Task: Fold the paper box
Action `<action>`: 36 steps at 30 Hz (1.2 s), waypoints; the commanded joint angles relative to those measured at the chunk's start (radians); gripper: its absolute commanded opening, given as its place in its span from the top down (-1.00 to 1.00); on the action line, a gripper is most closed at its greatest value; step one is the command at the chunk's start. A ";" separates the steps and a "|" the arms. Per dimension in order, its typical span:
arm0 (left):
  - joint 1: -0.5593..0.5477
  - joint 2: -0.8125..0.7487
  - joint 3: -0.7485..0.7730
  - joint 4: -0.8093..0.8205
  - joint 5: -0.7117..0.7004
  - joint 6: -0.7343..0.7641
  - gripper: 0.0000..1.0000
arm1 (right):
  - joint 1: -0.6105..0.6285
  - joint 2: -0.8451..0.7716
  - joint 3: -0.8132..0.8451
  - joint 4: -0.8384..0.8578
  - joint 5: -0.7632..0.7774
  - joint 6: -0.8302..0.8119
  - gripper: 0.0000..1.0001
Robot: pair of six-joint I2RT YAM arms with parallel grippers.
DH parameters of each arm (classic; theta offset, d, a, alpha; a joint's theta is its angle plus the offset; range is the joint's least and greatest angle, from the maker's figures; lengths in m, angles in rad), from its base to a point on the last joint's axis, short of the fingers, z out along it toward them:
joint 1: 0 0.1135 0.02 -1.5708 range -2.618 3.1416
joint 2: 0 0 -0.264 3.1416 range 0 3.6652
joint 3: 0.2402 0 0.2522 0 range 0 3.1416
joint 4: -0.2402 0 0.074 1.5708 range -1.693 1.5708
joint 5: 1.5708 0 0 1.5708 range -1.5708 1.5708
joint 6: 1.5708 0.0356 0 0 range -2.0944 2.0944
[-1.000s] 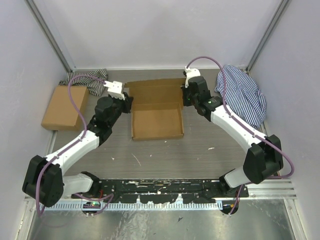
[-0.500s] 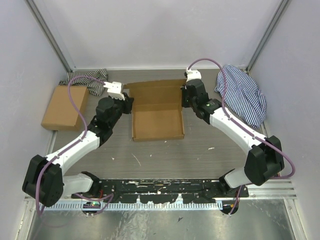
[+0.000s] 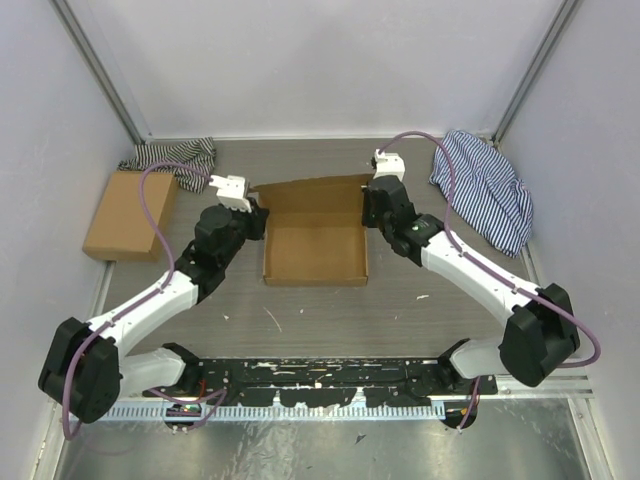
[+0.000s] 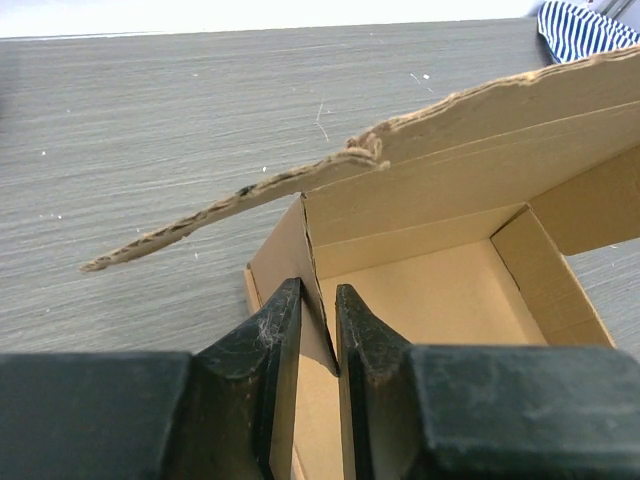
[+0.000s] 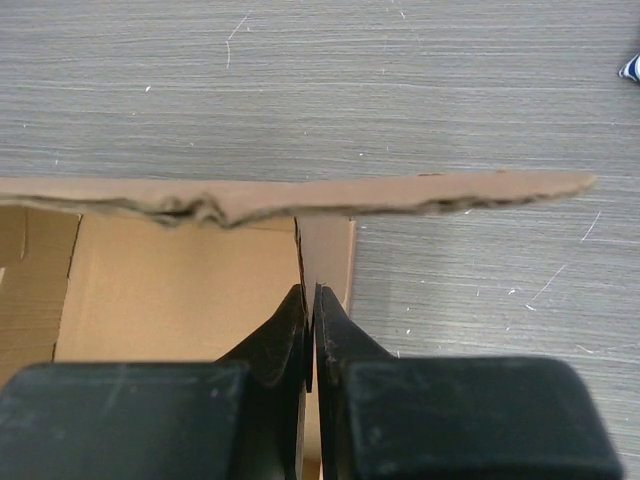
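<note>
Top: paper box (image 3: 315, 245) mid-surface (image 3: 330, 310), lid (image 3: 310, 192) tilted up at its 12 o'clock edge. Left claw (image 3: 258, 213) at box's 10 o'clock, right claw (image 3: 367, 207) at 2 o'clock.
Left wrist: left claw (image 4: 318, 300) clenched on box's left wall.
Right wrist: right claw (image 5: 309, 300) clenched on right wall.

Legible text, labels, brands, numbers: none in any of my three views. Checked paper box (image 3: 315, 250): plain brown card, no print readable. Checked flat box (image 3: 128, 215) at my left: same.
</note>
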 commanded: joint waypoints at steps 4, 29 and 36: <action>-0.027 -0.048 -0.033 -0.055 0.000 -0.024 0.49 | 0.033 -0.067 -0.042 0.062 -0.016 0.105 0.81; -0.037 -0.017 0.073 -0.202 -0.040 -0.050 0.48 | 0.036 0.038 0.104 -0.019 0.000 0.216 0.81; -0.042 -0.039 0.034 -0.212 -0.038 -0.074 0.47 | 0.051 -0.022 0.000 -0.024 0.060 0.219 0.81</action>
